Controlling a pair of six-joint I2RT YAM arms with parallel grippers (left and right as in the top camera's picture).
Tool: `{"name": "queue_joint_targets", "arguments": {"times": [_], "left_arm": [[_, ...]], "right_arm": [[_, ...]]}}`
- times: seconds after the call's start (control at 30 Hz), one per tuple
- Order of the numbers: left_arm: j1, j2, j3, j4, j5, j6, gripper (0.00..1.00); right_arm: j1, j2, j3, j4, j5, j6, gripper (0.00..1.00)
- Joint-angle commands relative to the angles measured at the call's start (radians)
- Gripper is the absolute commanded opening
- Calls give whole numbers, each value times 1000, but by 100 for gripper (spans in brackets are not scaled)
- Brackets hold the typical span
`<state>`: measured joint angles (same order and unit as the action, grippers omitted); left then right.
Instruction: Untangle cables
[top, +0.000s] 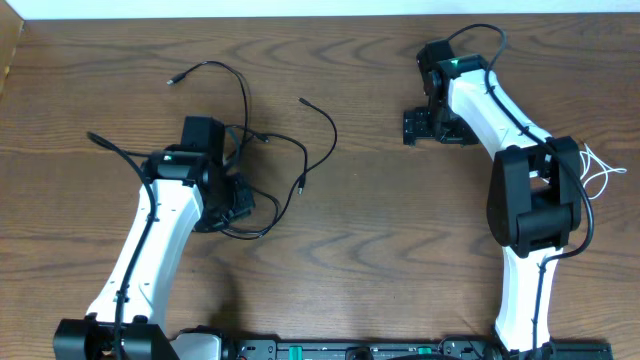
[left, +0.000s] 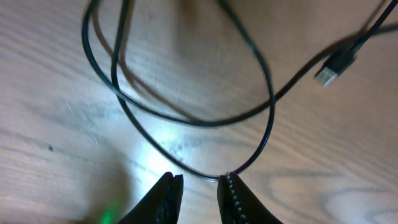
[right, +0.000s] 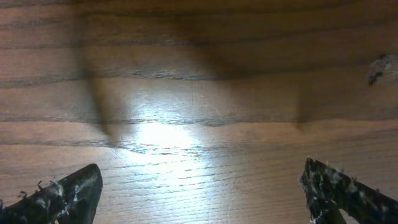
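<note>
On the left half of the table (top: 350, 250), the black cords (top: 334, 135) lay in a loose tangle, their loops crossing one another just beside the left gripper (top: 235, 205). One plug end (top: 172, 78) reached out toward the far left, another (top: 303, 101) lay toward the middle, and a third (top: 300, 187) pointed down near the gripper's right side. The white cord (top: 603, 172) lay well apart from them, at the right edge beside the right arm's elbow.

In the left wrist view, the left gripper (left: 200, 180) was well above the wood with its jaws only narrowly apart. A black cord (left: 270, 106) curved down in a loop and crossed the gap right at the fingertips (left: 229, 182). The gap looked wider than the cord, so the cord was not pinched. A second strand ran across above it, and a plug (left: 336, 65) lay at the upper right.

The right gripper (top: 425, 125) sat over the far right part of the table, well apart from every cord. In its wrist view, the right gripper (right: 200, 171) stood with its jaws spread wide, with only wood grain between them.
</note>
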<state>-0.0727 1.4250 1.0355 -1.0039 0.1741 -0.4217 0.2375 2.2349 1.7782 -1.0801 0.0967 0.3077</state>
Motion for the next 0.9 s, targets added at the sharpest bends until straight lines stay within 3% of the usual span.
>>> {"name": "queue_joint_targets", "arguments": {"times": [0.0, 0.03, 0.4, 0.43, 0.5, 0.53, 0.7, 0.87], "left_arm": [[4, 0, -15, -10, 41, -2, 14], [4, 0, -18, -8, 49, -3, 8], [4, 0, -28, -5, 55, -218, 10], [4, 0, -34, -5, 49, -240, 23], [4, 0, -56, -5, 34, -310, 36], [4, 0, -69, -4, 22, -351, 52], [4, 0, -154, 41, -32, -515, 70], [4, 0, -216, 96, -32, -615, 71]], "right_arm": [[12, 8, 6, 0, -2, 18, 99], [13, 8, 6, 0, -2, 18, 99], [20, 8, 6, 0, -2, 18, 99], [21, 8, 6, 0, -2, 18, 99], [21, 8, 6, 0, -2, 18, 99], [21, 8, 6, 0, -2, 18, 99], [21, 8, 6, 0, -2, 18, 99], [28, 8, 6, 3, -2, 18, 99]]}}
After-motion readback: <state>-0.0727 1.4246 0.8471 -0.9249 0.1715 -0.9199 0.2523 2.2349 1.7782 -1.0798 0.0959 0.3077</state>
